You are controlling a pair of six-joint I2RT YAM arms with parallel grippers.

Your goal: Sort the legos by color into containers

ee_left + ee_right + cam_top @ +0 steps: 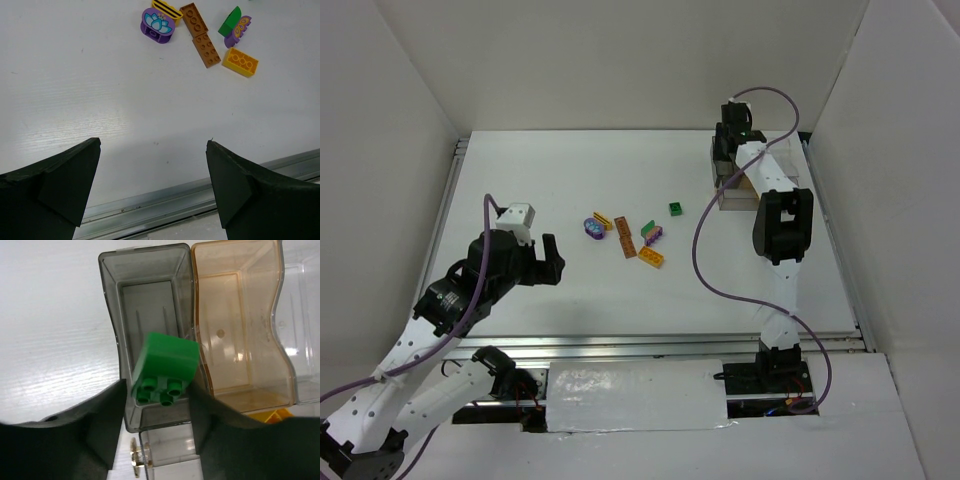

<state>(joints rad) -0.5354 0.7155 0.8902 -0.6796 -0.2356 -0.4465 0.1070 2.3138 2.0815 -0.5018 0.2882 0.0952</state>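
now, from above, my right claw [730, 172] hangs over the containers [740, 197], the loose legos [625, 238] well off to its left. at the left wrist, my left claw [152, 150] is spread and empty, glossy studded bricks ahead of it. at the right wrist, my fingers [100, 425] are opening, letting go of a studded green brick [165, 365], tilted, above the smoky grey compartment [145, 300], amber compartment [235, 330] just right.
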